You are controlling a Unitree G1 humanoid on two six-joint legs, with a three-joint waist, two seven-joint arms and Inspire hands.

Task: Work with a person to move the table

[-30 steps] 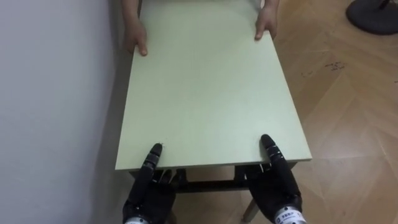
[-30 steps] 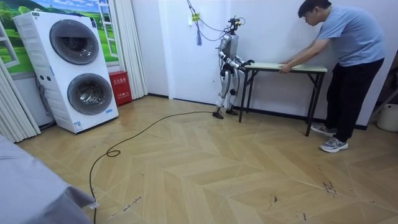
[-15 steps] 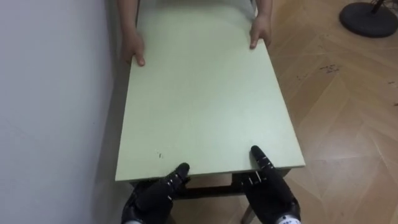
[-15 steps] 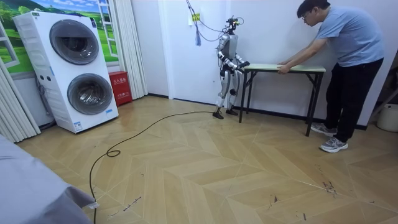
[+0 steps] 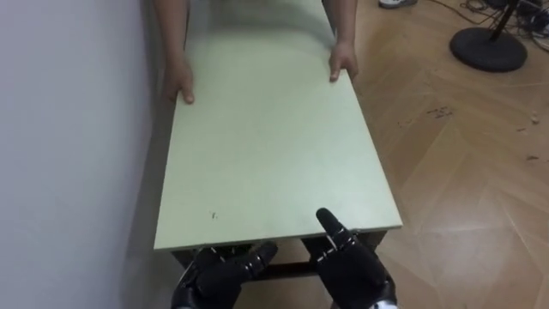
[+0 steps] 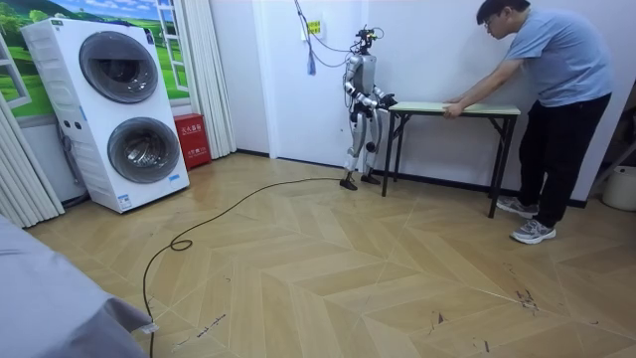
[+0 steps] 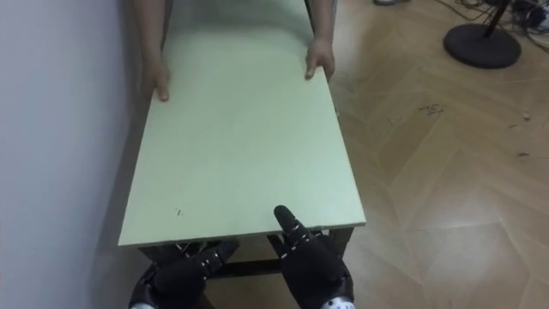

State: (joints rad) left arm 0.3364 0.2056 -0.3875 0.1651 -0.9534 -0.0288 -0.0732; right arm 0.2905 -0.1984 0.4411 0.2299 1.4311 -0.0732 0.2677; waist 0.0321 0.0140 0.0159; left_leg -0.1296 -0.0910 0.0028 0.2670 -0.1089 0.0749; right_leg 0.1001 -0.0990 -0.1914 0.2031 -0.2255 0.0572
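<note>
Left hand (image 5: 219, 273) now below table (image 5: 266, 146) edge

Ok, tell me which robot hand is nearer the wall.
Left. The left hand is at the table's near edge on the wall side; the right hand is further along that edge.

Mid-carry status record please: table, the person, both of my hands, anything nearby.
table: pale green top, dark legs, long side along the wall
person: stands at the far end, leaning forward, one hand on each long side of the top
right hand: at the near edge, partly up over the top
left hand: below the near edge, not on the top
lifted: cannot tell
nearby: round stand base on the floor to the right
</note>
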